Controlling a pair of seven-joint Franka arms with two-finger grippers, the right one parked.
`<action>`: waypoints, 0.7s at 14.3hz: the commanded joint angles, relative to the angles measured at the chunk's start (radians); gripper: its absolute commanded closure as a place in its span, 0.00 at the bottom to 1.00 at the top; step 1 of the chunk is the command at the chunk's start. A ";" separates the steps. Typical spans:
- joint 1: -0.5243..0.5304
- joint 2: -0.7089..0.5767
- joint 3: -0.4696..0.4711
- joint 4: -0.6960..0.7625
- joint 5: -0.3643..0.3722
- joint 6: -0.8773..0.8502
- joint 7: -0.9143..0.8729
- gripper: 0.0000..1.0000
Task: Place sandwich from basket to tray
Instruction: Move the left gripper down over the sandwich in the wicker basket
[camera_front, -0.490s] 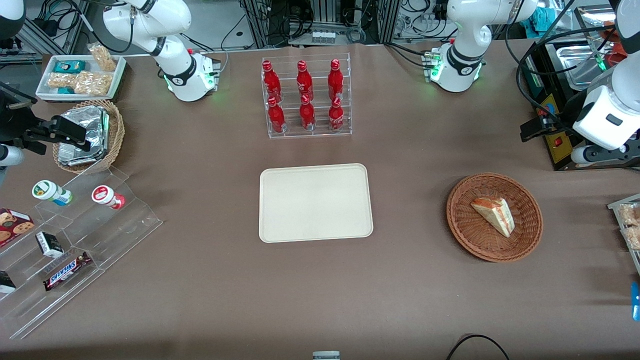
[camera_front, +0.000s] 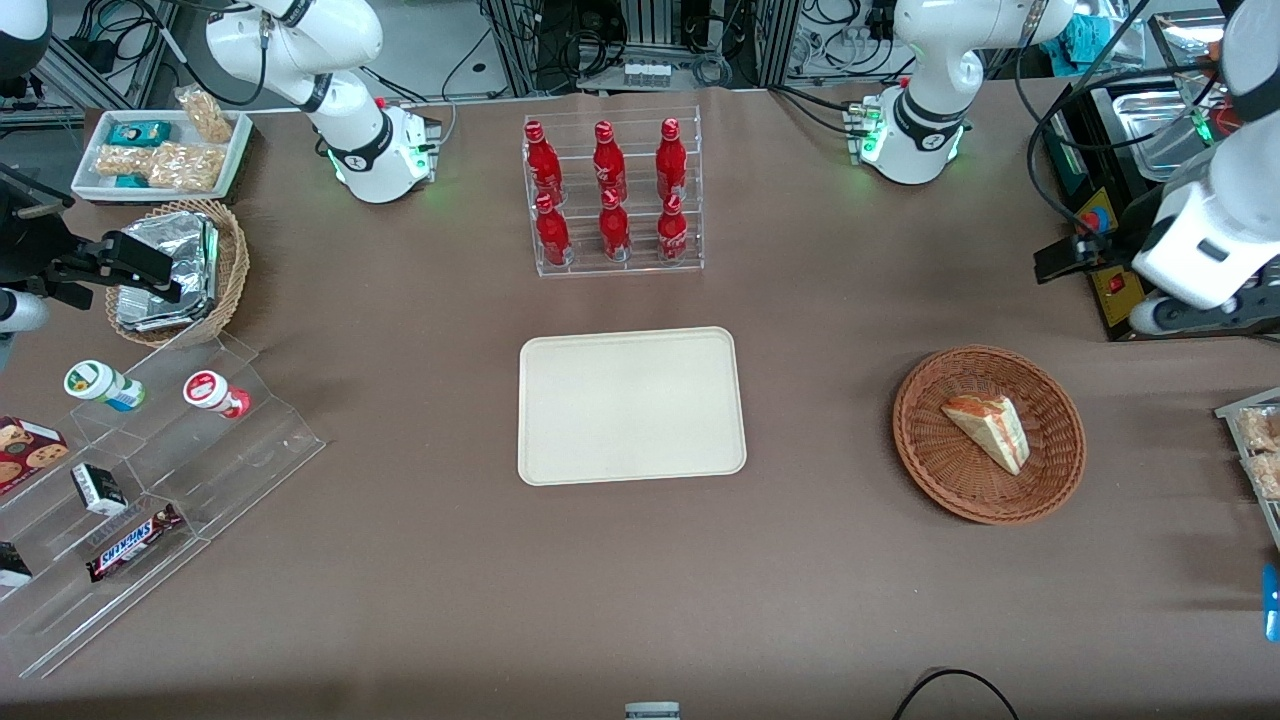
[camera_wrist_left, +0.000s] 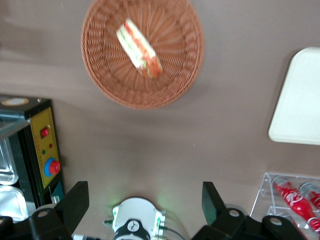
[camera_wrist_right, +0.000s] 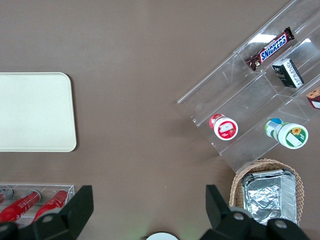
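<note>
We see the gripper (camera_wrist_left: 145, 205) high above the table with its two fingers (camera_wrist_left: 75, 202) spread wide and nothing between them, farther from the front camera than the basket (camera_wrist_left: 142, 50). The sandwich (camera_front: 988, 430) lies flat in that reddish-brown wicker basket (camera_front: 988, 434), striped filling edge showing, well apart from the fingers. Toward the parked arm's end, near the table's middle, sits the cream tray (camera_front: 631, 405), nothing on it. Farther from the front camera than the tray stands the clear rack of red bottles (camera_front: 610, 192).
</note>
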 joint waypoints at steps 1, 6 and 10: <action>0.035 0.060 0.008 -0.100 0.018 0.076 0.002 0.00; 0.072 0.067 0.013 -0.389 0.032 0.523 0.002 0.00; 0.114 0.071 0.013 -0.521 0.014 0.767 -0.082 0.00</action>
